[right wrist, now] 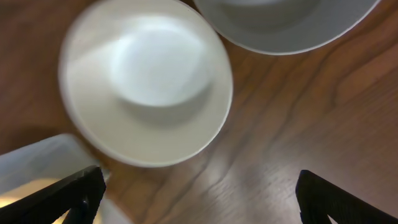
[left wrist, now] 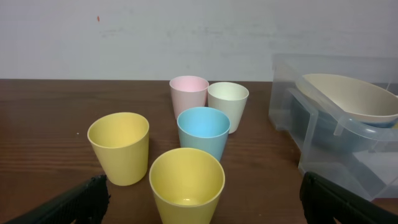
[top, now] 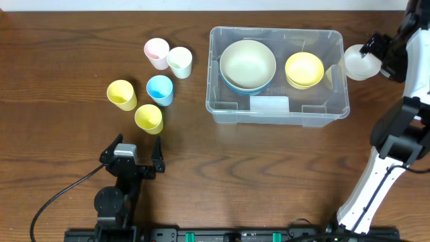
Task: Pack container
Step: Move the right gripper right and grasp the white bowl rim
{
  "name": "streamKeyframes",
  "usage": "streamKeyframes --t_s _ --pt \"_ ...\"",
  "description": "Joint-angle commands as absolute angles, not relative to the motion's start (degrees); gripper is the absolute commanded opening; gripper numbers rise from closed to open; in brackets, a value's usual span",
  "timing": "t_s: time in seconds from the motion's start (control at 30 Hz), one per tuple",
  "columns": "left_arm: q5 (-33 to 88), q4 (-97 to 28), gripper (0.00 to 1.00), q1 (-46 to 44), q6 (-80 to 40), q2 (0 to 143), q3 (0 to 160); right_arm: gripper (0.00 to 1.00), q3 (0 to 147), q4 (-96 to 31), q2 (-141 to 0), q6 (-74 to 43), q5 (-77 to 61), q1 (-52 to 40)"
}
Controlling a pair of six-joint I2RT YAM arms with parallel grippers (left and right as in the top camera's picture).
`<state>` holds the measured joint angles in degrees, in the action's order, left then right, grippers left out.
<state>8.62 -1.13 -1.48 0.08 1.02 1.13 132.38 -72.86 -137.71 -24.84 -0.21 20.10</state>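
The clear container point(top: 279, 101) stands right of centre, white label point(top: 269, 104) at its front. It holds a beige bowl point(top: 248, 62) nested on a blue one, and a yellow bowl point(top: 304, 69). A white bowl point(top: 358, 62) sits on the table just right of the bin; in the right wrist view it point(right wrist: 146, 81) lies ahead of my open, empty right gripper point(right wrist: 199, 205), which hovers at its right side point(top: 373, 54). My left gripper point(top: 138, 156) is open and empty near the front edge, with a yellow cup point(left wrist: 186, 185) just ahead between its fingers point(left wrist: 202, 208).
Several cups stand at the left: pink point(top: 156, 52), off-white point(top: 180, 62), blue point(top: 160, 89) and two yellow point(top: 121, 94), point(top: 148, 118). A second pale bowl point(right wrist: 286, 25) shows at the top of the right wrist view. The bin's corner point(right wrist: 37, 162) is by my right gripper's left finger.
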Motion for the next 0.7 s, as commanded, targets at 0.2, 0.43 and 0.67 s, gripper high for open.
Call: streamKeyframes --t_s 0.2,0.43,0.67 --pt "9.85 -3.2 0.98 -1.08 0.84 1.04 0.25 0.95 132.46 -72.6 -141.25 -26.35 3.77 21.19" --pt "9.85 -3.2 0.98 -1.08 0.84 1.04 0.25 0.95 132.18 -72.44 -141.67 -26.28 5.15 21.28" --pt "9.85 -3.2 0.98 -1.08 0.84 1.04 0.25 0.95 131.87 -72.01 -143.17 -24.97 4.86 21.26"
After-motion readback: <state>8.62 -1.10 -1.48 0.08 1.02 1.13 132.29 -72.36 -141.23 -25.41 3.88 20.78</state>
